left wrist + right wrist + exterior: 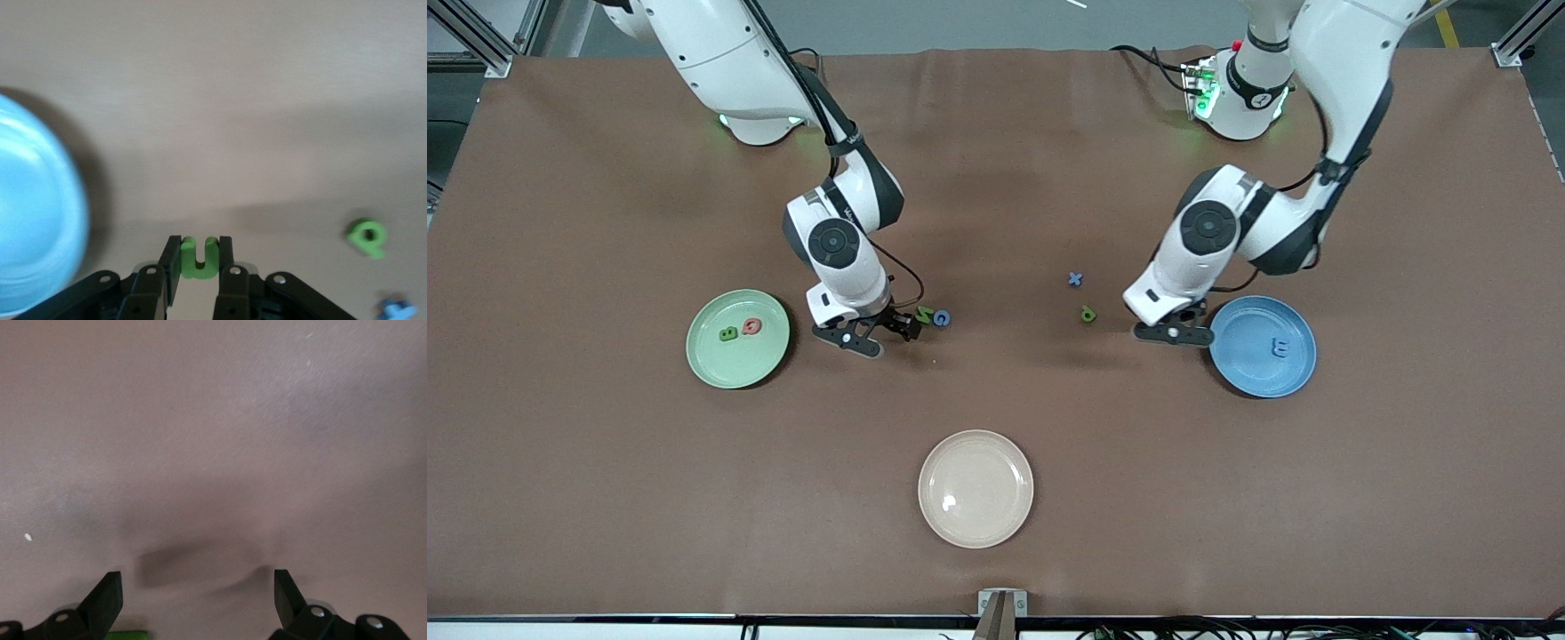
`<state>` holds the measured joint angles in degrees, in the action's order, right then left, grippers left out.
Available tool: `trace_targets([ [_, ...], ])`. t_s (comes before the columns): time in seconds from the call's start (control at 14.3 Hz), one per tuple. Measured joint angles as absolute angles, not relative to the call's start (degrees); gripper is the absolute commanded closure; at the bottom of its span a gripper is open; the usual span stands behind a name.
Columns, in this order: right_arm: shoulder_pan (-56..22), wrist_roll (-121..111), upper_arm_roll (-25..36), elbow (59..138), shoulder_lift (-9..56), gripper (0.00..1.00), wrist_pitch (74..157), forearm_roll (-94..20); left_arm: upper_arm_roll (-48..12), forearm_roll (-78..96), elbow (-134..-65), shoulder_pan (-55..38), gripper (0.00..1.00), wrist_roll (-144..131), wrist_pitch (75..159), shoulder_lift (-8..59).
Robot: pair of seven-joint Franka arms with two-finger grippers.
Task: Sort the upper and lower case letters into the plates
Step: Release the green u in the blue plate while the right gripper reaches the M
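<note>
Front view: two letters (pixel 740 331) in green plate (pixel 710 364).

Both arms: glossy white shells, black joint bands, round dark-grey caps at the wrists. Black cables run along the forearms. Green lights glow at the bases. Left gripper (pixel 199 261) and right gripper (pixel 197 600): black fingers, silver screws

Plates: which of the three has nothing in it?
The cream-white plate, nearest the front camera, is bare. The light green plate holds a green letter and a red letter; the blue plate holds a blue letter.
</note>
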<state>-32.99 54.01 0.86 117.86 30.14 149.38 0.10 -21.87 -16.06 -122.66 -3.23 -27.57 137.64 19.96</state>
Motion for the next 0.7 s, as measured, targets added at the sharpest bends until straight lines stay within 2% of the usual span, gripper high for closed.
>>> trace_targets([
  [0.35, -36.42, 58.43, 0.87, 117.71, 30.62, 0.0, 150.35, 0.1, -21.91, -16.17, -126.5, 4.94, 0.97, -18.69, 136.62, 16.64],
  [0.49, -37.78, 59.46, 0.88, 117.71, 30.69, 0.0, 150.81, 0.1, -21.92, -16.25, -128.02, 8.59, 0.95, -14.6, 137.65, 16.01],
  [0.56, -38.24, 59.74, 0.88, 117.71, 30.69, 0.0, 150.99, 0.1, -21.93, -16.27, -128.91, 10.5, 0.89, -12.64, 138.83, 15.77],
  [0.7, -38.51, 59.91, 0.93, 117.69, 30.69, 0.0, 151.04, 0.12, -21.93, -16.29, -131.03, 14.08, 0.92, -9.27, 142.13, 15.7],
])
